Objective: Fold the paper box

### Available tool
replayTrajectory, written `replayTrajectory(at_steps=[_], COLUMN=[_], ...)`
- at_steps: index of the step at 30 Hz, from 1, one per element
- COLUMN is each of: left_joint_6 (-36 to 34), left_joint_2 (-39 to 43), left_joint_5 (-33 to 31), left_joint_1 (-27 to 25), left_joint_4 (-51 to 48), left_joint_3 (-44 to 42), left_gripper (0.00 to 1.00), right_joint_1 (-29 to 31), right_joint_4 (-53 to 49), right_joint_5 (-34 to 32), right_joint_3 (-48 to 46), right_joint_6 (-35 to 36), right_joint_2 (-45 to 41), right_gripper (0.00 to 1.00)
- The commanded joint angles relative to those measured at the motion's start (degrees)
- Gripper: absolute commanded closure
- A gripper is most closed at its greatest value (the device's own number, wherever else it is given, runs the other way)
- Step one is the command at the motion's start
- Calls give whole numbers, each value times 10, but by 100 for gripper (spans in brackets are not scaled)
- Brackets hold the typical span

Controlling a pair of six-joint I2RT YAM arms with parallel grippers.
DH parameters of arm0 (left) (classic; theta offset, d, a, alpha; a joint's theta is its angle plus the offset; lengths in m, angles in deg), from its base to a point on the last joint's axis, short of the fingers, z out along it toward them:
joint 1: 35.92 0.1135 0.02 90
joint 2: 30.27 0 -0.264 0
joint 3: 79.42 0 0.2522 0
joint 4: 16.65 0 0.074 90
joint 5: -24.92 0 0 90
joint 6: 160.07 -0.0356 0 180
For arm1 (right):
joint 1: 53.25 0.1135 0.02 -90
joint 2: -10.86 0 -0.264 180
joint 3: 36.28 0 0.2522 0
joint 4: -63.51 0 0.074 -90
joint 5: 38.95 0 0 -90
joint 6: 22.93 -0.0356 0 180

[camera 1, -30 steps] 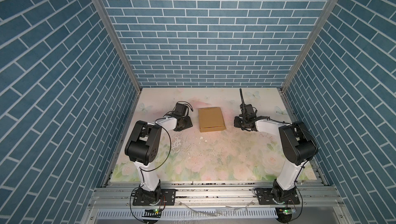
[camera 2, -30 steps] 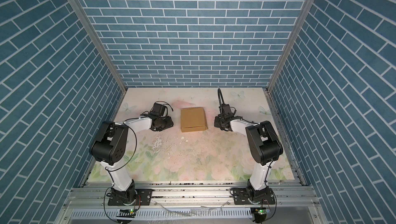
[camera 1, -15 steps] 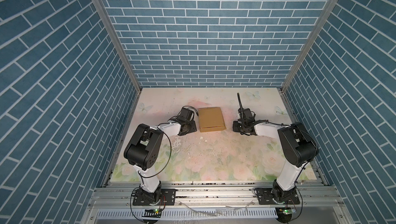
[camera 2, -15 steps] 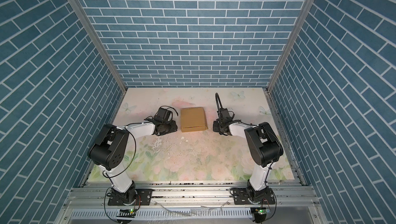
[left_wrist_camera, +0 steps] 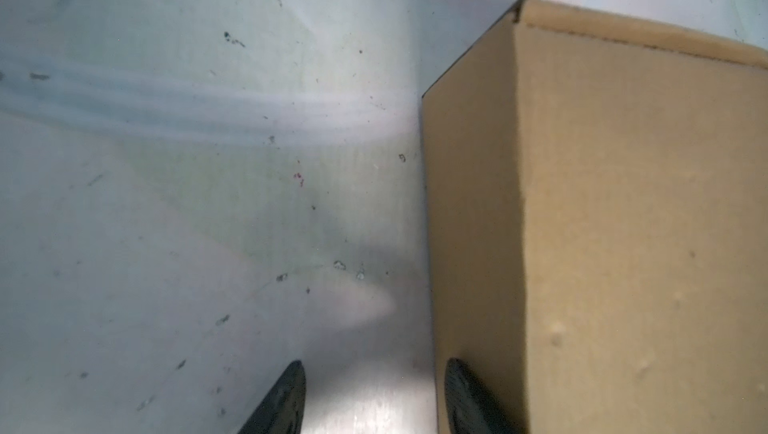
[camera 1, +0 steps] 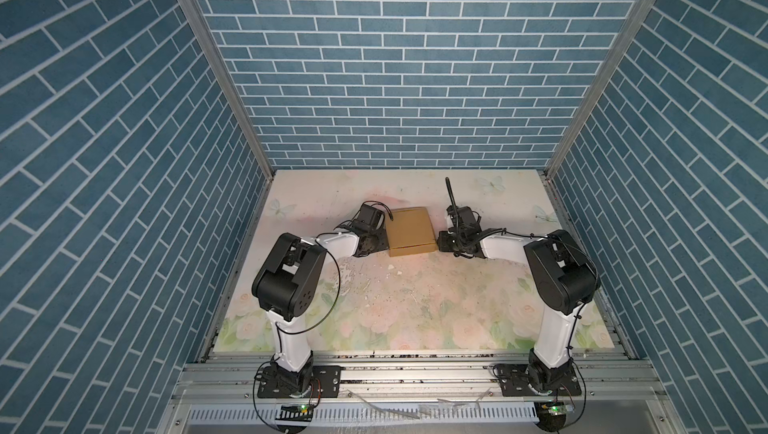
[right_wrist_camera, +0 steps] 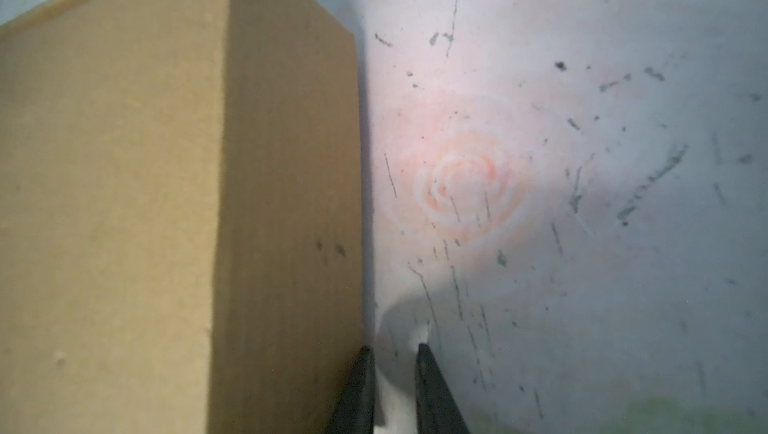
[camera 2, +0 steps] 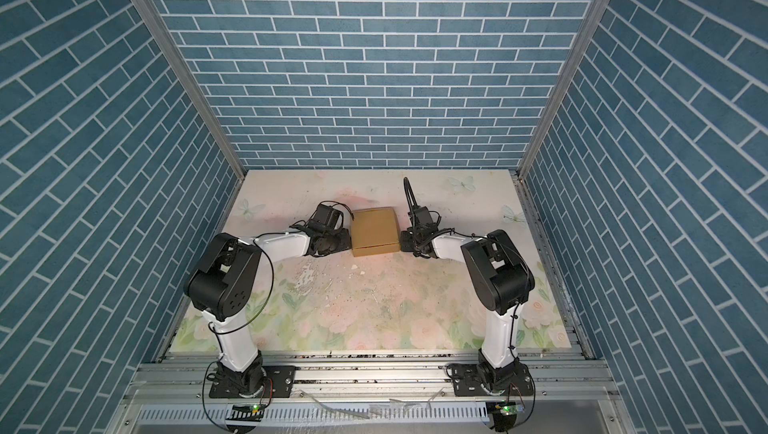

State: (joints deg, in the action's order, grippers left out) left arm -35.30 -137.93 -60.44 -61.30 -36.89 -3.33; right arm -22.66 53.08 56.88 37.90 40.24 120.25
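Black fingertips first. The left gripper (left_wrist_camera: 374,369) has its jaws standing well apart with nothing between them, so it is empty. One fingertip (left_wrist_camera: 465,394) lies against a side wall of the paper box (left_wrist_camera: 623,224), low down by the table; pressing or merely touching, I cannot tell.

The right gripper (right_wrist_camera: 394,353) has its jaws drawn nearly together with a thin slit between them and nothing in it. The finger (right_wrist_camera: 357,386) nearer the box sits just at the foot of the opposite side wall, either touching it or a hair off.

In both top views the box (camera 1: 409,230) (camera 2: 374,230) rests flat on the table between the two grippers, one wrist at each flank, with neither arm above it.

- Box state: plain brown block, lid down, walls upright, corners square in both wrist views.
- No flap or tab sticks out anywhere in sight.
- A seam runs along the box face toward the robot bases, just under the lid edge.

Progress, as a judgement: the folding looks essentially finished. At most, seating the front closure or squaring the sides is left; whether the tabs are locked inside is hidden.

Beyond the box, the floral table cover (camera 1: 415,307) is scuffed, with pale flecks on the box's robot-ward side.
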Motion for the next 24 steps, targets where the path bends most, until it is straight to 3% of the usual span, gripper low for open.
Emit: replayTrajectory(at_steps=[1, 13, 24], left_joint_6=[5, 10, -5], left_joint_2=[-34, -66, -18], left_joint_5=[7, 11, -8], left_joint_1=[-9, -39, -11], left_joint_4=[-34, -33, -50], left_joint_3=[-1, 32, 5], left_gripper=[44, 44, 44], right_joint_1=[13, 52, 11], right_joint_4=[-13, 33, 26], right_joint_5=[20, 85, 52], right_joint_3=[11, 35, -4], right_joint_6=[-24, -93, -72], right_joint_2=[22, 57, 15], right_gripper=[80, 80, 80])
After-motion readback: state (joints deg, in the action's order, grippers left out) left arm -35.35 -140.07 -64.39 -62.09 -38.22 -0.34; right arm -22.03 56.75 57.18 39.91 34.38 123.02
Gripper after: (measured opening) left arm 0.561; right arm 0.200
